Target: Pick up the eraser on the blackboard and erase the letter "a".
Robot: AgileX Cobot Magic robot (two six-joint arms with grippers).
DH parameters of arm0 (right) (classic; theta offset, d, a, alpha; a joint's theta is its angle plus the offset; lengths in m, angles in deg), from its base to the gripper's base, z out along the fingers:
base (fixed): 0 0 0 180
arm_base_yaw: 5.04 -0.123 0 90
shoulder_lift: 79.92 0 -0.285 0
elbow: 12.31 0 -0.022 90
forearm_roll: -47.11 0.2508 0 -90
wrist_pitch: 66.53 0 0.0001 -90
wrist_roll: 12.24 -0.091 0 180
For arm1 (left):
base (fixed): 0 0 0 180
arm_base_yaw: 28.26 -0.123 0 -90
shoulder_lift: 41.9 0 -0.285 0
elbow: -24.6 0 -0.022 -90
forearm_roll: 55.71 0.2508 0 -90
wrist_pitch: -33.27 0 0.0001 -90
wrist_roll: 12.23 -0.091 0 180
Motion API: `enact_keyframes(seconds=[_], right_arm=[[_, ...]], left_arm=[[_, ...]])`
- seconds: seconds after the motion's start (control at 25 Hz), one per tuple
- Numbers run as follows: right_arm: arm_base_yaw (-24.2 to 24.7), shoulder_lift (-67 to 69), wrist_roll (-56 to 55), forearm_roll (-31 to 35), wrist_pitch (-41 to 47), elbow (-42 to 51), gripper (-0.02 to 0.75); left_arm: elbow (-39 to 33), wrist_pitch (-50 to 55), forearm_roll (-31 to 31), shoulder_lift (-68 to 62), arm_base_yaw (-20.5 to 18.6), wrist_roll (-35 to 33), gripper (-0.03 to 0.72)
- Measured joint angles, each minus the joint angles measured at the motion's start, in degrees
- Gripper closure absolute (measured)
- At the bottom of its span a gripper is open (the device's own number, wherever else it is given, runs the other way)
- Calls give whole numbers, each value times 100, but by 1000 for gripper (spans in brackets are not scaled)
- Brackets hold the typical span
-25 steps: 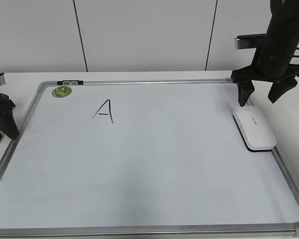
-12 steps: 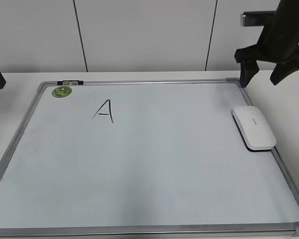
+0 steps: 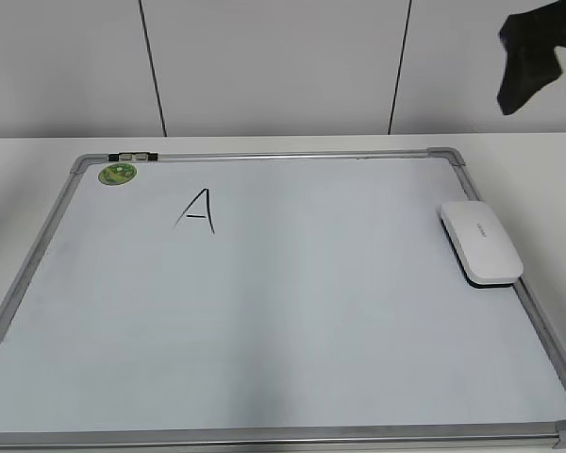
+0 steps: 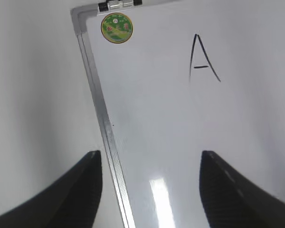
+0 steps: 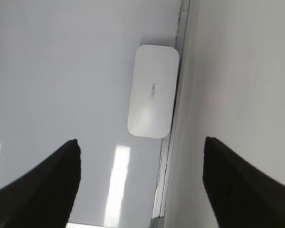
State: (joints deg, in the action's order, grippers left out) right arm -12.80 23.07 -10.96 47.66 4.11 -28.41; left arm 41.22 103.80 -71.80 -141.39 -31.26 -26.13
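Both claws gape, eraser (image 3: 481,243) lying lengthwise along the blackboard (image 3: 264,311) right frame

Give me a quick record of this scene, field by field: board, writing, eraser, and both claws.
board: blackboard, white surface, silver frame, flat on the table
sticker: round green sticker, far left corner
writing: one uppercase A in black marker; no lowercase a visible
eraser: eraser, white, lying at the board's right edge, untouched
left claw: left claw, open, above the left frame
right claw: right claw, open, raised above the eraser
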Motion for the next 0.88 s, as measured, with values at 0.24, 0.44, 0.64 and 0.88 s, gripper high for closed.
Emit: enact_keyframes(seconds=[0.24,0.44,0.64,0.88], right_arm=[[0,-1415,22,-88,55,854,145],[0,-2702,22,-55,77,1606,145],[0,-4207,-128,-55,111,2552,145],[0,-5645,-232,-55,144,3619,145]], left_arm=[[-1001,83,112,1707,122,96,213],[-2063,123,88,3117,178,189,213],[-3048,155,11,4427,201,254,213],[-4025,190,11,5750,201,327,213]])
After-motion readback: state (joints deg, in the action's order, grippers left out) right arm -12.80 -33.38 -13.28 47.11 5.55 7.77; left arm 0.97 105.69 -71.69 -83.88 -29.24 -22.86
